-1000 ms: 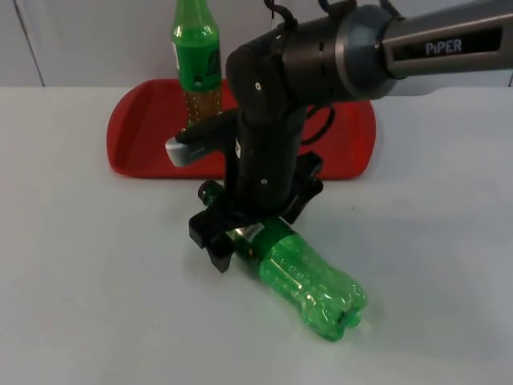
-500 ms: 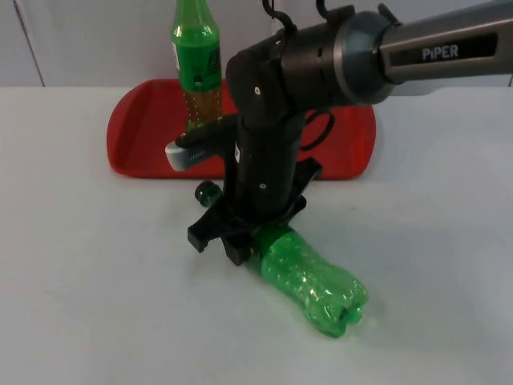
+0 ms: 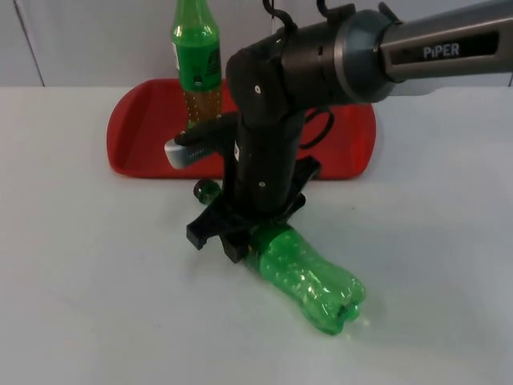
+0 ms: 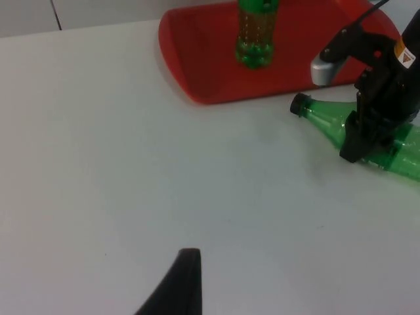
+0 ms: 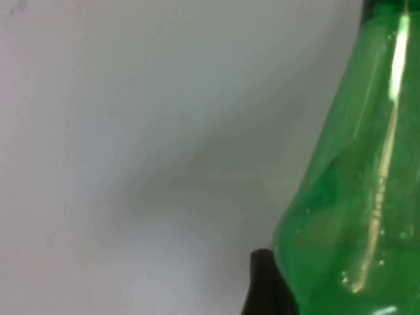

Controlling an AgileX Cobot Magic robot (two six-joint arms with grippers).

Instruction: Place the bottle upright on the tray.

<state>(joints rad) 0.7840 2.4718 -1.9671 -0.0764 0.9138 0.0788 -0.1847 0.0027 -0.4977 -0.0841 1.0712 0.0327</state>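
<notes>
Table (image 3: 88, 305): white top, it carries all the things and ends at the grey wall (image 3: 96, 40).
Tray (image 3: 136, 140): red, with a low rim, it lies at the far side of the table near the wall. Inside it, one green bottle with a label (image 3: 197, 60) stands upright at the tray's left part; the lower half of this bottle looks brownish.
Right arm (image 3: 321, 64): black, it reaches down in front of the tray, over the lying bottle.
Lying bottle (image 3: 309, 277): green, clear plastic, it lies on its side on the table just in front of the tray, not on it. Its dark cap (image 3: 207, 191) points toward the tray's front edge, its base points away from the tray.
Right gripper (image 3: 232, 233): it sits over the shoulder of the lying bottle, one finger on each side, and appears closed on the bottle, though the contact is partly hidden by the arm. In the right wrist view the green bottle (image 5: 354, 197) is directly beside a black fingertip (image 5: 262, 282).
Left gripper: it waits over bare table, well apart from the tray and both bottles; its fingers stand open.
</notes>
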